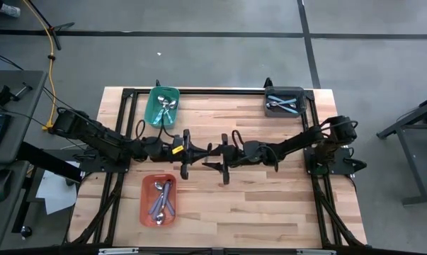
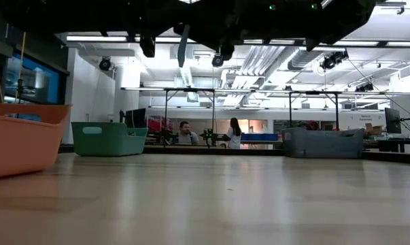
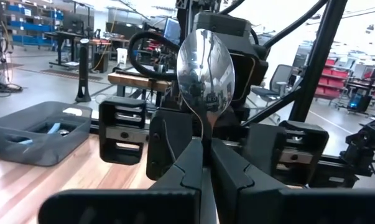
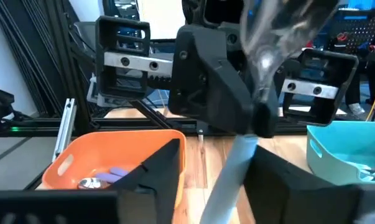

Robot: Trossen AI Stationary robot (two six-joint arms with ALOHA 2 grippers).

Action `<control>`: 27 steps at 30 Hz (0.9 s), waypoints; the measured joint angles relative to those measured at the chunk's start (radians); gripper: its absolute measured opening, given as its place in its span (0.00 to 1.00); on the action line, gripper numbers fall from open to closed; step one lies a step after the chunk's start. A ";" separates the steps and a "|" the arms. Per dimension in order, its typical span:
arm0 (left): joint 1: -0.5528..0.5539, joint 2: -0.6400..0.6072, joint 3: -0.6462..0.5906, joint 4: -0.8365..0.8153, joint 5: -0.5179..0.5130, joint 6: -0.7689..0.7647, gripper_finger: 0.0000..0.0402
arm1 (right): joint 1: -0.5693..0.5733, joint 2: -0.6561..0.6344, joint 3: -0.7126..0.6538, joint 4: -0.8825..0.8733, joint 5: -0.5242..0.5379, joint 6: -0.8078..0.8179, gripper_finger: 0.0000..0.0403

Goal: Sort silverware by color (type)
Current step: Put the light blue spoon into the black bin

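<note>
Wooden tabletop, mid-air handover: left gripper (image 3: 206, 163) clenched on shiny metal-bowled spoon (image 3: 206, 65); right gripper (image 4: 234, 180) released, straddling its handle.
You should expect light, stiff, slippery metal; grip the thin handle, just beyond the left fingertips.

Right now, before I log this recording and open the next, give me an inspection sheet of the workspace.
Surface: wooden table, bare in the middle.
Job's things: spoons sorted into the teal bin, grey bin and orange bin; one spoon is up in the air between the arms.
Clutter: nothing seen.
Grippers: left tool shut on the spoon's handle, bowl upright; right tool open, facing it over the table's centre, the spoon's light handle running between its fingers.
Cables: yellow cable on the floor to the left of the table.
Surroundings: desk with keyboard at left; two people far off in the room behind.
</note>
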 joint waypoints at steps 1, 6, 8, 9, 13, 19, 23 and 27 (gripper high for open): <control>0.000 0.000 0.000 0.001 0.001 0.001 0.01 | 0.000 0.000 0.002 0.000 0.001 -0.001 0.32; 0.000 0.000 0.001 0.001 0.025 0.002 0.01 | 0.000 0.000 0.000 0.010 0.021 0.001 0.08; 0.000 0.000 0.001 0.000 0.027 0.008 0.01 | 0.000 0.000 -0.001 0.008 0.022 0.002 0.04; 0.000 0.000 0.001 0.000 0.027 0.012 0.02 | 0.000 0.000 -0.001 0.008 0.022 0.003 0.04; 0.001 0.000 0.001 -0.004 0.025 0.040 0.06 | 0.000 0.000 0.000 -0.003 0.024 -0.006 0.08; 0.002 -0.033 0.000 -0.042 0.018 0.099 0.15 | -0.001 -0.033 -0.001 -0.081 0.046 -0.028 0.03; 0.004 -0.096 0.000 -0.142 -0.004 0.115 0.19 | -0.008 -0.114 -0.001 -0.218 0.062 -0.035 0.05; 0.002 -0.172 0.000 -0.256 -0.007 0.155 0.20 | -0.023 -0.236 -0.001 -0.425 0.134 -0.073 0.02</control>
